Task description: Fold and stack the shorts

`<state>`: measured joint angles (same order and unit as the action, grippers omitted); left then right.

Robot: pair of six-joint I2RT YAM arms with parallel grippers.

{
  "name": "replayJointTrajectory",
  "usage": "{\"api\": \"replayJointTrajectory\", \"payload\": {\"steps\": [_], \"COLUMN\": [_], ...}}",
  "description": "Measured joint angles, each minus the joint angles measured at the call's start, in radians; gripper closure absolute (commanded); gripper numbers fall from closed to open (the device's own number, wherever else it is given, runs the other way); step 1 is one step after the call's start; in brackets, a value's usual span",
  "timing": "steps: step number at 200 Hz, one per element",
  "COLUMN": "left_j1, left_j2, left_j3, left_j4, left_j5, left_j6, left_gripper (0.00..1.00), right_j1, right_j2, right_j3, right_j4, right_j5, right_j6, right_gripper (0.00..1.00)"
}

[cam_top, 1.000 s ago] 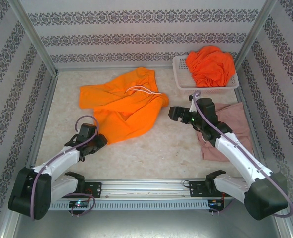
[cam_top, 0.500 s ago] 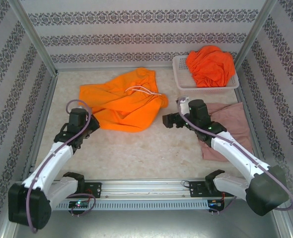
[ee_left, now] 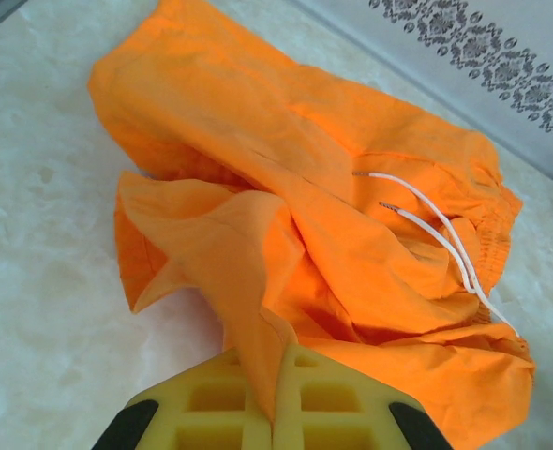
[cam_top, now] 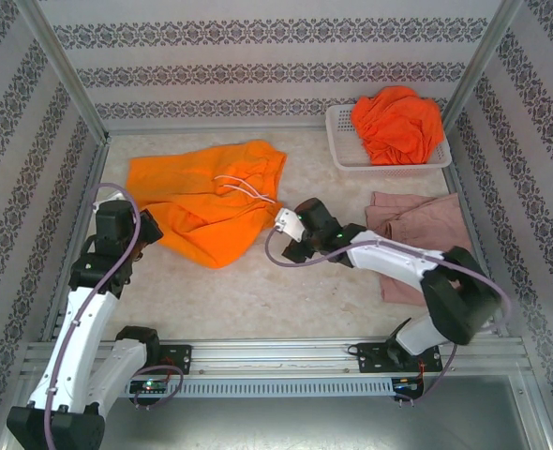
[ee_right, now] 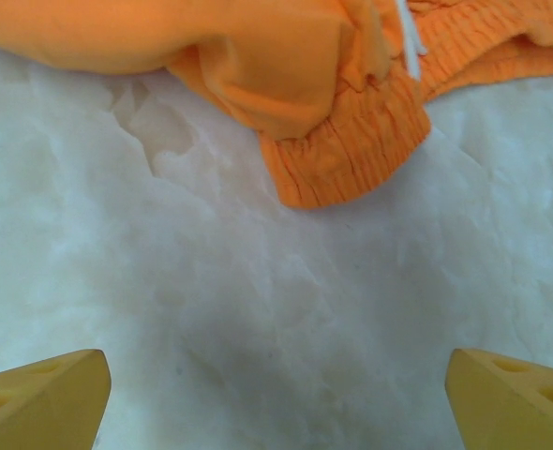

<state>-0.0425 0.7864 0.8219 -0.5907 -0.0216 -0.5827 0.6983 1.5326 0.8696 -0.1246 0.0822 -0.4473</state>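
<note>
At the near edge, the left claw [ee_left: 276,375] is pressed together. Its yellow fingers [ee_left: 211,412] pinch a thin raised fold of the bright orange cloth shorts [ee_left: 351,234]. The finger bases are cut off at the bottom of the left wrist view, and the pinched fold covers the line where they meet. From above, this claw [cam_top: 143,236] sits at the left hem of the same shorts [cam_top: 211,202], its tips hard to make out under the black wrist.

The right claw [ee_right: 276,403] is spread wide and holds nothing. Its yellow fingertips [ee_right: 42,398] poke in at the lower corners of the right wrist view, the rest cut off, over bare pale marble-look worktop [ee_right: 258,309]. Ahead of them and apart lies the ribbed waistband corner [ee_right: 347,159] of the orange shorts. From above, the right claw [cam_top: 278,236] is just beside that end of the waistband.

The shorts lie rumpled across the left-middle of the worktop, a white drawstring [cam_top: 244,187] looping over the waist and the under layers hidden by folds.

To the right, dusty pink cloth shorts [cam_top: 417,220] lie flat, their near part covered by the right arm. In the far right corner, a white plastic mesh basket [cam_top: 340,155] holds a crumpled heap of orange cloth [cam_top: 398,122], too bunched to tell its shape.
</note>
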Motion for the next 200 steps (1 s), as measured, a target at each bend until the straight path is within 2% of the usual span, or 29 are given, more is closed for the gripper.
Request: {"api": "replayJointTrajectory", "payload": {"steps": [59,74,93,99,114,136,178,200], "left_j1": [0.004,0.005,0.005,0.005,0.006,0.020,0.071,0.109], "left_j2": [0.017,0.018,0.019,0.020,0.024,0.024,0.055,0.065], "left_j3": [-0.007,-0.015,-0.024,-0.025,-0.025,-0.024,0.079,0.157], "left_j4": [-0.001,-0.001,0.000,0.000,0.000,0.000,-0.013,-0.021], "left_j5": [0.018,0.022,0.029,0.030,0.034,0.036,0.034,0.023], "left_j6": [0.000,0.000,0.000,0.000,0.000,0.003,0.043,0.077], "left_gripper": [1.00,1.00,1.00,1.00,1.00,1.00,1.00,1.00], "right_j1": [-0.013,-0.016,-0.016,-0.016,-0.016,-0.029,-0.127,-0.177], "right_j2": [0.253,0.296,0.346,0.360,0.375,0.363,0.190,0.106], "right_j3": [0.188,0.235,0.296,0.313,0.330,0.330,0.369,0.436], "right_j4": [0.069,0.069,0.061,0.057,0.050,0.018,-0.195,-0.339], "right_j5": [0.014,0.004,-0.006,-0.010,-0.013,-0.037,-0.189,-0.256], "right_j6": [-0.024,-0.027,-0.035,-0.037,-0.042,-0.049,-0.061,-0.078], "right_gripper": [0.15,0.28,0.51,0.62,0.81,1.00,1.00,0.94]}}
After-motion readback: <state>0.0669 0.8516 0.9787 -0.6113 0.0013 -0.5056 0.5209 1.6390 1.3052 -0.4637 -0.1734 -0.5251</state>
